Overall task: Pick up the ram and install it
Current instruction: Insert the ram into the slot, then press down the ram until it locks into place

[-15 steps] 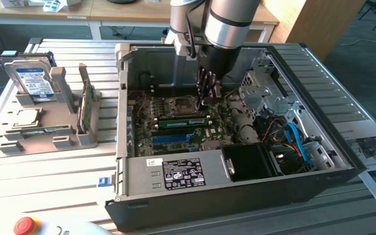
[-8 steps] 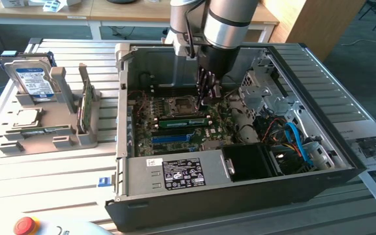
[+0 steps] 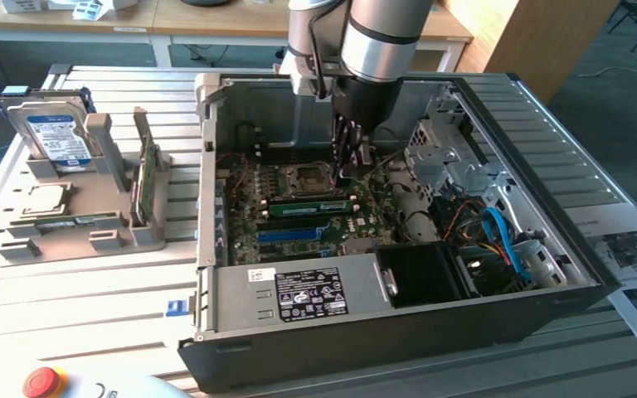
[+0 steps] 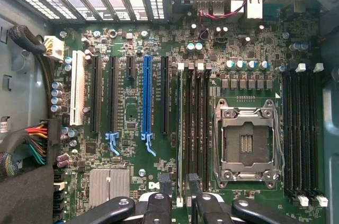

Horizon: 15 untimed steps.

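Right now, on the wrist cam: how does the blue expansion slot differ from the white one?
Colour: the blue slot is bright blue, the white slot off-white.
Length: the blue slot runs longer than the white slot.
Latch: the blue slot ends in a blue clip; the white slot shows none.
Place: the blue slot sits between black slots; the white slot is outermost in the row.
Shared: both empty, parallel, on the motherboard.

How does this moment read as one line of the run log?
hand: open, inside the black computer case | long thin green ram stick: standing in a slot beside the square metal processor socket | held: nothing
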Motion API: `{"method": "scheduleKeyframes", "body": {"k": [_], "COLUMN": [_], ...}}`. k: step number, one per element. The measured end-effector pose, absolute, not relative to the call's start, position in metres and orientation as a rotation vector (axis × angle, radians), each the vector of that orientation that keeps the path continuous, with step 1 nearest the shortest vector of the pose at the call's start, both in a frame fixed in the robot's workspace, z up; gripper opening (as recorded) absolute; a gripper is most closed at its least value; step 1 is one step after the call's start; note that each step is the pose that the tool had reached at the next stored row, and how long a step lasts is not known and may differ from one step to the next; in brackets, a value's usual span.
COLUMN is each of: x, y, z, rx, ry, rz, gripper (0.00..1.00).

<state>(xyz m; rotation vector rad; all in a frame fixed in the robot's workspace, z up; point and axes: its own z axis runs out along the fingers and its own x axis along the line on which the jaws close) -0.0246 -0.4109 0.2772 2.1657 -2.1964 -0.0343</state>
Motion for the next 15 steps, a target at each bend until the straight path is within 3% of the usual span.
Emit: {"method": "scheduleKeyframes", "body": {"k": [15], "x": [-0.0284], "y": [-0.4100], "z": [0.2772], "rx": [2.172], "ry": [-2.203], "rz": [-0.019], "gripper": [0.25]}}
